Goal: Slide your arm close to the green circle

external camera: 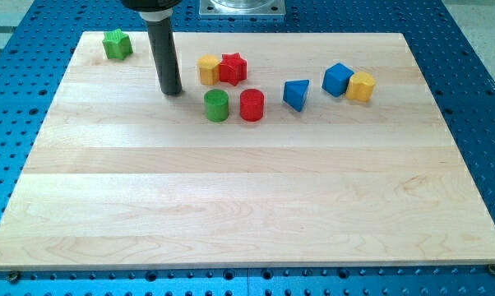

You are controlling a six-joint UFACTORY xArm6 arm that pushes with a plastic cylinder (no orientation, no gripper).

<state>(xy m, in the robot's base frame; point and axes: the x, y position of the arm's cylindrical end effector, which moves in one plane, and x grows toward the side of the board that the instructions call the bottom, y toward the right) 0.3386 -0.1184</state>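
Note:
The green circle [217,105] stands on the wooden board [247,197], near the view's top, left of centre. A red circle [252,105] stands just to its right, a small gap between them. My tip [171,90] rests on the board to the upper left of the green circle, apart from it by about one block width. The dark rod rises from the tip toward the view's top edge.
A yellow block [208,69] and a red star [233,68] touch each other above the green circle. A blue triangle [296,94], a blue cube [337,79] and a yellow block [362,85] lie to the right. A green star [116,44] sits at the top left corner.

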